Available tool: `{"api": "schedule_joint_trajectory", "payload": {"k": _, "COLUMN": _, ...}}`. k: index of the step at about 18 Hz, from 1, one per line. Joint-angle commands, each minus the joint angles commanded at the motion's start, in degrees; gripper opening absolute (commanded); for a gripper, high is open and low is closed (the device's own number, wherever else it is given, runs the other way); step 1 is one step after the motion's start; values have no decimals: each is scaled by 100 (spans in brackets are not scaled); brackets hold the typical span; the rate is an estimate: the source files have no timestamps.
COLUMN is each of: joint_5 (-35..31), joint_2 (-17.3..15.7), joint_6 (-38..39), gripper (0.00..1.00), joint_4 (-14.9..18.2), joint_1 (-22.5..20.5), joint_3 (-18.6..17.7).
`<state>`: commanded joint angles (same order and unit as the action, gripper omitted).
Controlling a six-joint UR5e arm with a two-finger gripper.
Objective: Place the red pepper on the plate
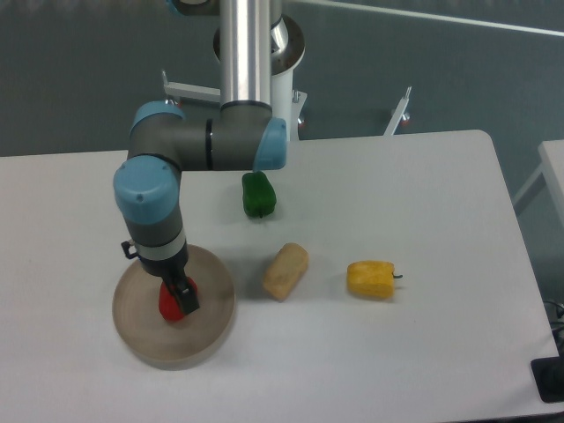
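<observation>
- The plate (141, 339) lies beneath the jaws.
- The gripper (179, 298) is open around the red pepper (167, 303), over the plate's middle.
- Right of the jaws: green pepper (258, 196), beige block (285, 270), yellow pepper (370, 278).

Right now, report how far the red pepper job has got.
Done: the red pepper sits over the plate, apparently resting on it. In hand: the gripper is right at the pepper, and the jaws seem open around it, though that is hard to tell. Left: lift clear. The green pepper, yellow pepper and tan block lie off the plate.
</observation>
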<state>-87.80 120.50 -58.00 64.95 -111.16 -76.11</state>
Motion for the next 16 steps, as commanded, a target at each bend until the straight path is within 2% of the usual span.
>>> {"api": "schedule_joint_trajectory", "payload": {"k": 4, "joint_5": -26, "joint_2": -114, "joint_6": -351, "gripper": 100, "joint_4": 18, "joint_1": -528, "joint_3": -26}}
{"api": "schedule_joint_trajectory", "payload": {"k": 7, "joint_5": 0, "joint_2": -184, "joint_6": -974, "gripper": 100, "joint_4": 96, "joint_1": -906, "joint_3": -26}}
{"api": "schedule_joint_trajectory", "payload": {"k": 11, "joint_5": -44, "joint_2": -255, "joint_6": -1485, "gripper": 100, "joint_4": 491, "joint_1": -1381, "joint_3": -105}}
{"api": "schedule_joint_trajectory", "payload": {"k": 15, "joint_5": -53, "joint_2": -246, "joint_6": -2512, "gripper": 100, "joint_4": 667, "joint_1": -1864, "joint_3": -105}}
{"api": "schedule_joint_trajectory", "payload": {"k": 16, "joint_5": -62, "joint_2": -264, "joint_6": -2732, "gripper": 100, "joint_4": 920, "joint_1": -1987, "joint_3": -27}}
